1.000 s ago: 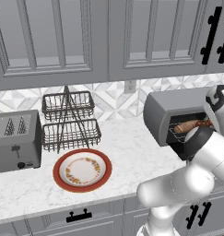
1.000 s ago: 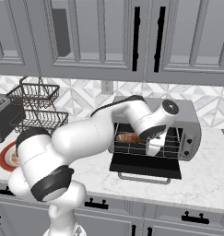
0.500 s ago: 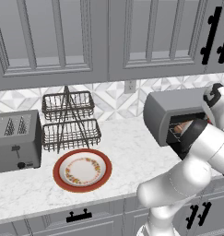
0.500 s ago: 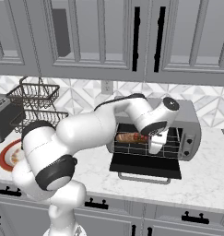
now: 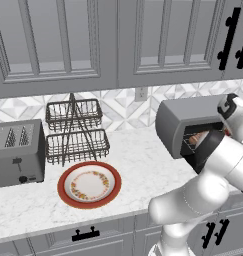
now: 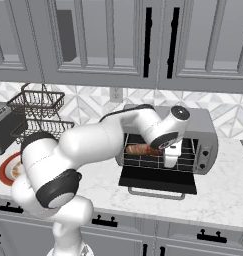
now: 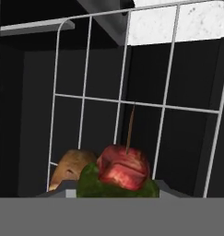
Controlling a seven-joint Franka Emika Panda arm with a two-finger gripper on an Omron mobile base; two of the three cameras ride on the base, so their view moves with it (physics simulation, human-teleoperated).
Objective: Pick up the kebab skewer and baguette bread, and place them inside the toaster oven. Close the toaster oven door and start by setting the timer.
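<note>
Inside the toaster oven [image 6: 193,131] at the far right of the counter, the baguette bread [image 6: 138,149] already lies on the wire rack [image 7: 132,99], and the gripper [image 6: 170,159] is reaching in with the kebab skewer [image 7: 125,167] (its red meat chunk and thin stick show close up in the hand view). Its jaws stand part-closed, seemingly clamped on the skewer, though the fingertips themselves are hidden. I judge the loading nearly done: letting go of the skewer, withdrawing, lifting the toaster oven door [image 6: 158,178], which hangs open, and setting the timer remain, while the plate [image 5: 89,184] sits bare at the near left.

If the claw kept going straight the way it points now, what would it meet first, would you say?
Most likely the wire rack of the toaster oven: the claw points at it, with the kebab skewer at its tips. How far off the rack is, I cannot tell.
</note>
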